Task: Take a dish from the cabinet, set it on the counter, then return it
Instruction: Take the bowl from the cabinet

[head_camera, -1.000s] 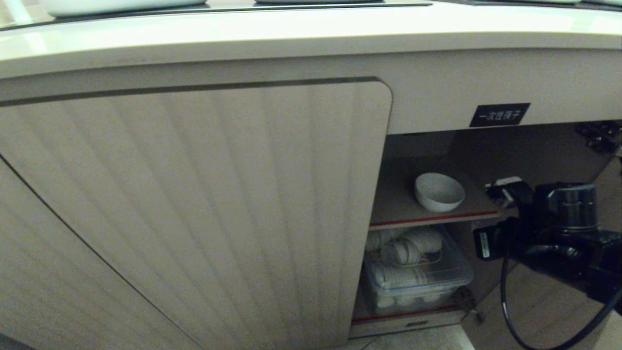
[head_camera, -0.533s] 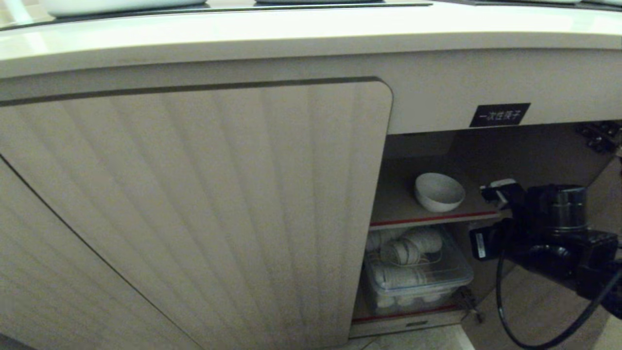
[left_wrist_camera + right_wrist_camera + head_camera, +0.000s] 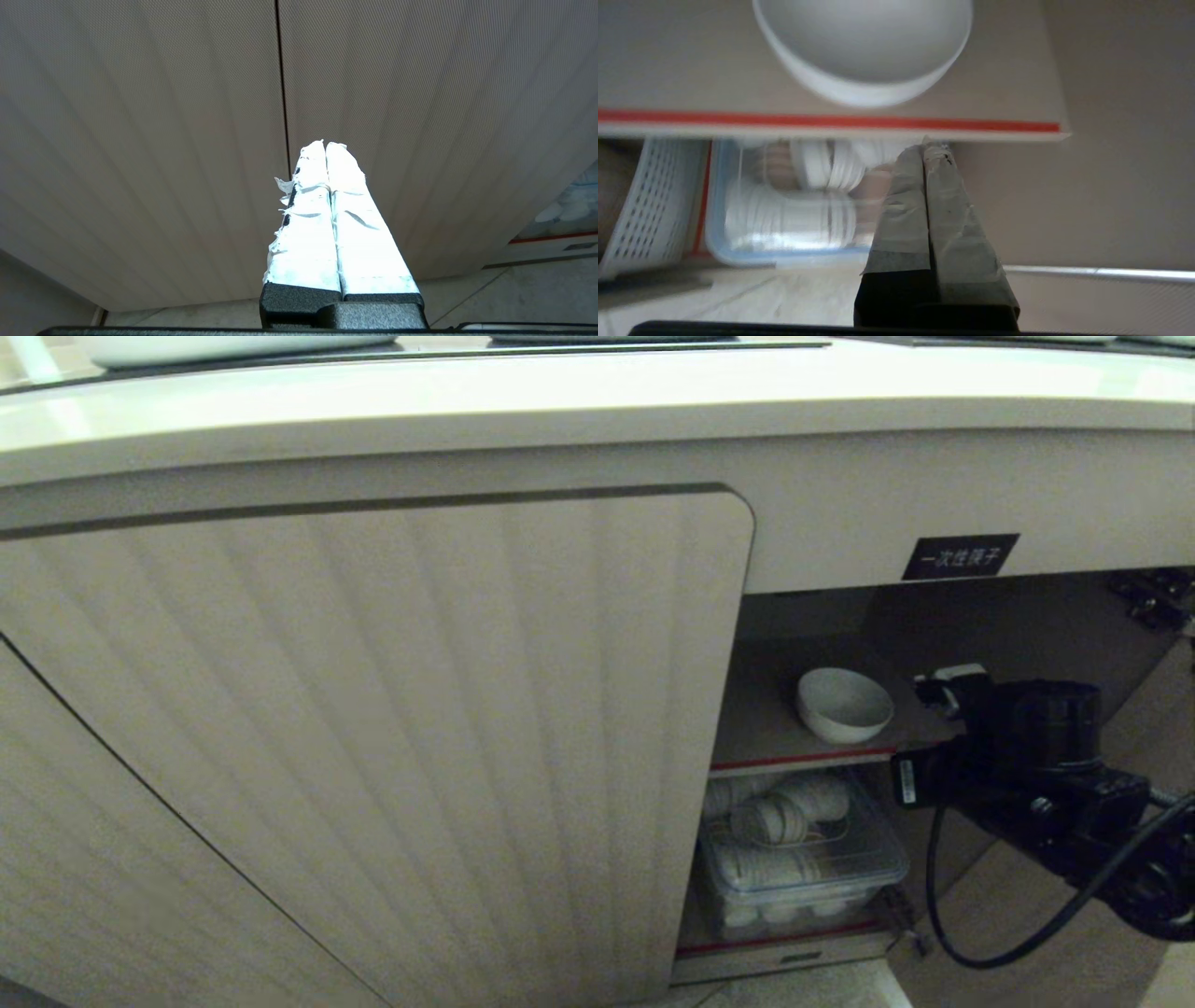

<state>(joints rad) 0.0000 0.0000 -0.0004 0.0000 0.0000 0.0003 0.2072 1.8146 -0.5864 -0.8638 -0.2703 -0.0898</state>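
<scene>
Facing dish (image 3: 843, 705) | right gripper (image 3: 924, 689) jaws closed, empty, apart

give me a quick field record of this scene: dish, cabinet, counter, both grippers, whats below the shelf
dish: white bowl, upright on the upper shelf, not held
cabinet: one compartment open; ribbed door beside it shut
counter: cream top above the cabinet, white dishes set on it partly in view
right gripper: shut, empty, at the shelf's red front edge, just short of the bowl
left gripper: shut, empty, facing a ribbed door panel
below shelf: clear plastic bin of white stacked ware
</scene>
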